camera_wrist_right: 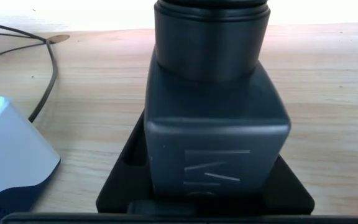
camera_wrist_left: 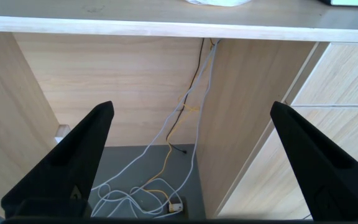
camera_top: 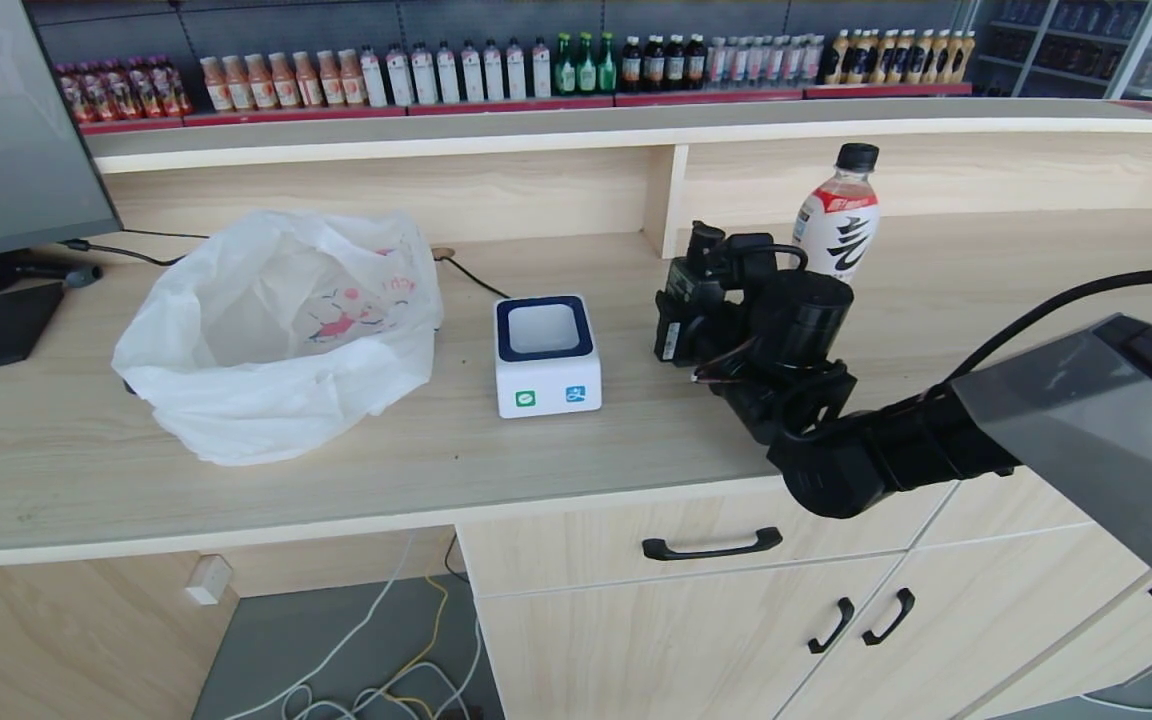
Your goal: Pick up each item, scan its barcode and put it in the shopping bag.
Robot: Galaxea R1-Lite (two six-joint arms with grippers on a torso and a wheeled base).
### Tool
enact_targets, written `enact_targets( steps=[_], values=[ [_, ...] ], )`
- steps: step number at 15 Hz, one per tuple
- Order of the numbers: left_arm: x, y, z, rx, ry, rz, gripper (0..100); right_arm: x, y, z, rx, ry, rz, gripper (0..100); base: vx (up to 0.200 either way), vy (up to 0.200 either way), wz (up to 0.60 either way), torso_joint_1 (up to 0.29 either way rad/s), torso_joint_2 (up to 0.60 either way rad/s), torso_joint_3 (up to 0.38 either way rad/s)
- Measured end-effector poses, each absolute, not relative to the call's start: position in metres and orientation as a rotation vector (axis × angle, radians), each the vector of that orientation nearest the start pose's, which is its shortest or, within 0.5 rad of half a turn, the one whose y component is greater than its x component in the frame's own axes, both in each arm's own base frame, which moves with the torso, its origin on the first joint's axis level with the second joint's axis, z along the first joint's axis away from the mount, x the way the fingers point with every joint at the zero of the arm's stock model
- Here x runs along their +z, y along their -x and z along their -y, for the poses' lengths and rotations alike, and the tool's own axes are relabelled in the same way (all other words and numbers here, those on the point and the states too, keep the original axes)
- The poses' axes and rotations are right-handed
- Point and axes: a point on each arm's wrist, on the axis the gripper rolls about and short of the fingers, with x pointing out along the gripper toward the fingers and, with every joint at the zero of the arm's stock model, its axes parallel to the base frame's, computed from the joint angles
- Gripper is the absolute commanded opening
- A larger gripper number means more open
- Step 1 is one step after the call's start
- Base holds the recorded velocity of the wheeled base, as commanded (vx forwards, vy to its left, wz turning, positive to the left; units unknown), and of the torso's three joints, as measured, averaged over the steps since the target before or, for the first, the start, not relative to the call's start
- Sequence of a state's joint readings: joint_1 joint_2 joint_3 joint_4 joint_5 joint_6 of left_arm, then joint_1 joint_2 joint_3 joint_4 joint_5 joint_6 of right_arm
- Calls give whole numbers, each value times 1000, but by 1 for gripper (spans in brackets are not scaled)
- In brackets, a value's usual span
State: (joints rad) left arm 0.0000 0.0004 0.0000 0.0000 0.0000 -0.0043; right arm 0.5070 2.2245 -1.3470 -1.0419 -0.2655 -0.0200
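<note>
My right gripper [camera_top: 688, 305] hovers well above the counter, right of the scanner, shut on a dark grey square bottle [camera_top: 676, 300] with a black cap. The right wrist view has this bottle [camera_wrist_right: 213, 124] up close between the jaws of the right gripper [camera_wrist_right: 207, 186]. The white scanner [camera_top: 546, 355] with a blue-framed top stands mid-counter; its corner [camera_wrist_right: 5, 155] is near the held bottle. At the left lies the white plastic shopping bag [camera_top: 281, 330], mouth open. A white-labelled drink bottle [camera_top: 838, 220] stands upright behind my right arm. Above counter level, my left gripper [camera_wrist_left: 191, 168] is open and holds nothing.
A monitor [camera_top: 6, 130] on a black stand fills the counter's far left. A thin cable [camera_top: 471, 275] runs behind the scanner. A raised wooden shelf [camera_top: 666, 190] backs the counter. Drawers [camera_top: 711, 545] sit under the front edge, and loose cables [camera_wrist_left: 160, 186] lie on the floor.
</note>
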Motion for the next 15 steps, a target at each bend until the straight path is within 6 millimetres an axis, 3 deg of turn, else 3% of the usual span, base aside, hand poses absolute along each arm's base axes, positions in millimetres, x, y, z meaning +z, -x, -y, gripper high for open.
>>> enact_targets(
  steps=[8,15],
  values=[
    [75,23,0,0,4,0,100,171,-397,-214,239,-44,160,0,0,0,0,0,0,0],
    [75,23,0,0,4,0,100,197,-380,-206,238,-53,200,0,0,0,0,0,0,0]
  ],
)
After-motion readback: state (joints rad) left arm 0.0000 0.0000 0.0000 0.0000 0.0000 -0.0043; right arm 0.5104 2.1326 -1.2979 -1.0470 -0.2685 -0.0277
